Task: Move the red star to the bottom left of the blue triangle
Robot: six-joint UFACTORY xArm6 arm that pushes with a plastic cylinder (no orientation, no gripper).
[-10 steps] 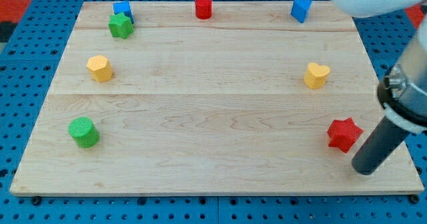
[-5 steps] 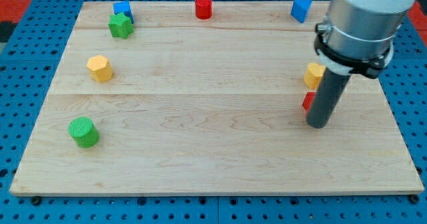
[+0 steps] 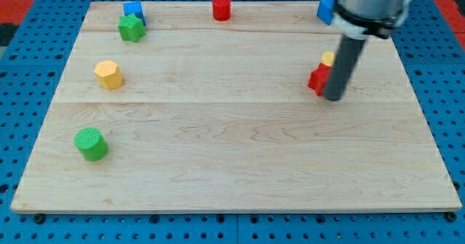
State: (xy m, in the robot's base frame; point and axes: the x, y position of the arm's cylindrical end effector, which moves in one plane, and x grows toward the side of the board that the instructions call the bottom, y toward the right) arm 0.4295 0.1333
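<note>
My tip (image 3: 333, 97), the lower end of the straight dark rod, rests on the pale wooden board (image 3: 232, 149) in the view's right half, and it has no fingers to open or close; it only presses against the right side of the red star-shaped block (image 3: 317, 79), which shows partly from behind the rod on its left edge. Just above the star, also half hidden by the rod, sits a yellow block (image 3: 328, 58) whose shape I cannot make out from here; whether it touches the star I cannot tell. The blue triangular block (image 3: 325, 11) stands near the view's top right, partly covered by the arm's grey collar, so the red star lies below it, roughly straight down and very slightly to the view's left, well apart from it. Along the top edge near the middle stands a red cylinder block (image 3: 221, 7). In the view's top left corner a blue block (image 3: 132, 9), only partly seen, sits right behind a green star-shaped block (image 3: 131, 28), the two touching or nearly so. Lower on the left side is a yellow hexagonal block (image 3: 108, 74), and farther down, toward the view's bottom left, a green cylinder block (image 3: 91, 143) stands alone. The board lies on a blue perforated table surface (image 3: 22, 128).
</note>
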